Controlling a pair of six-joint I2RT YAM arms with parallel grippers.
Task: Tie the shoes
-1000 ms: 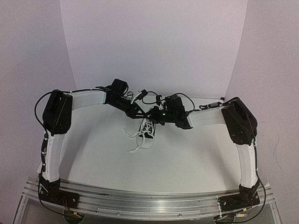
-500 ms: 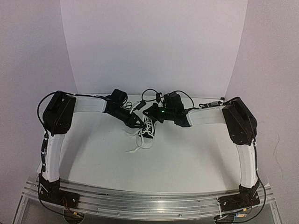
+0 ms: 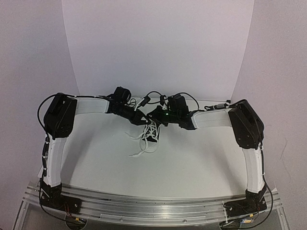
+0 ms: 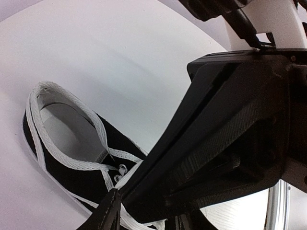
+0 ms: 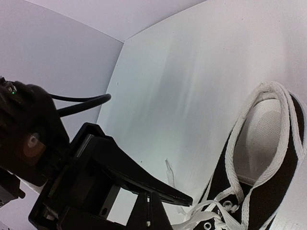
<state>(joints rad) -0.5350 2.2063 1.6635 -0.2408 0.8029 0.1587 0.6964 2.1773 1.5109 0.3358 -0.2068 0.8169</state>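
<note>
Above sneaker [image 4: 62, 173] and laces [image 3: 140, 145], right claw [image 3: 155, 116] pinched closed; left claw's [image 3: 143, 120] gap unclear behind its own finger [image 4: 216, 139].

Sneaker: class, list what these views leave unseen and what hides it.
Top view: sneaker too small to read any knot; left gripper and right gripper overlap its far end.
Left wrist: toe behind the left gripper's fingers and bottom edge.
Right wrist: toe cut off at bottom edge.
</note>
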